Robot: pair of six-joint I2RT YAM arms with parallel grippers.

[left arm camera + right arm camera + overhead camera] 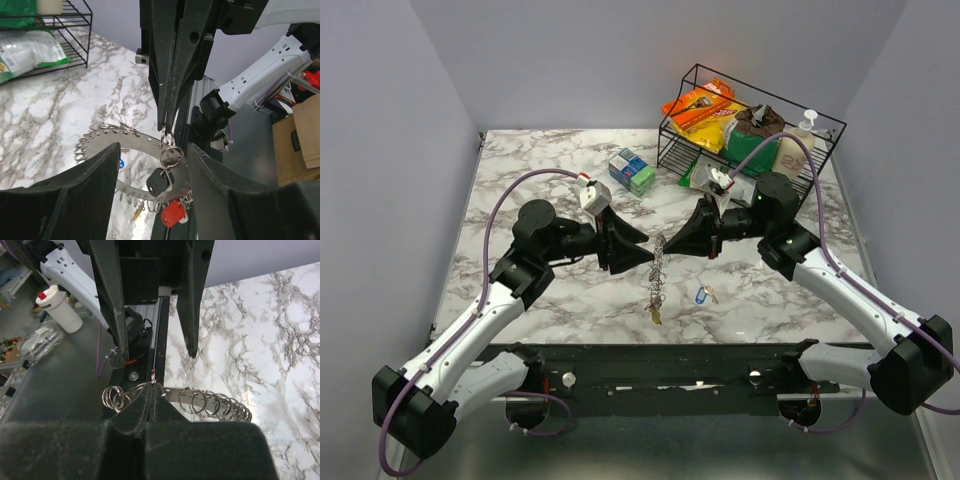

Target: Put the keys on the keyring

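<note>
The keyring [658,270], a silvery loop strung with many small rings, hangs between my two grippers above the table's middle. My right gripper [672,243] is shut on its upper part; in the right wrist view the shut jaws [154,390] pinch the keyring [210,402]. My left gripper [644,256] is open, its fingers [90,185] wide on either side of the keyring [135,142], not touching it. A black key [160,182] and a red key [172,212] hang from the keyring. A yellow key [655,315] hangs at its bottom. A blue key [701,294] lies loose on the table.
A black wire rack [820,150] with snack packets and a bottle stands at the back right, also in the left wrist view [75,30]. Blue and green boxes [632,172] sit at back centre. The table's near edge [670,345] lies just below the keyring.
</note>
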